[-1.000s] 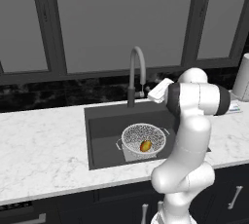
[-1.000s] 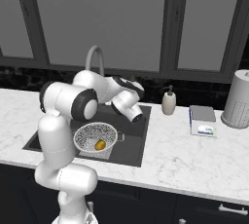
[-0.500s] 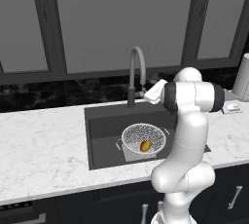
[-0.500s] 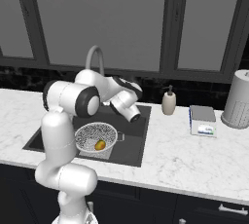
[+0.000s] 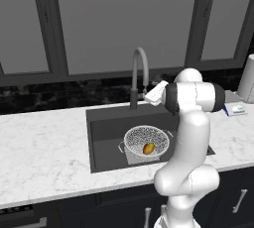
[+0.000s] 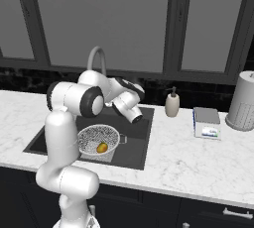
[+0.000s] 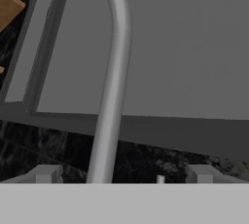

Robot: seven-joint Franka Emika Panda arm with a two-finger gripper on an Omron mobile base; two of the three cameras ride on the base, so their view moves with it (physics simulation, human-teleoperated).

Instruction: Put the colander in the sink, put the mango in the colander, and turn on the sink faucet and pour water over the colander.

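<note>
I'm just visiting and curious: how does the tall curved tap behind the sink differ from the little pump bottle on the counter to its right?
The sink faucet is much taller than the soap pump bottle. The faucet is a thin grey pipe arching over the sink, while the bottle is squat, rounded and beige-white. The faucet rises from a dark cylindrical base at the sink's back edge; the bottle stands loose on the marble counter. Both stand upright near the dark backsplash.

A: State the arm pose.
B: The arm point(image 5: 191, 138) rises upright from its base, elbow bent, forearm reaching forward.
A: Gripper condition?
B: The gripper point(image 7: 124, 173) has its jaws spread wide (nothing between the fingertips point(image 7: 47, 173)).
</note>
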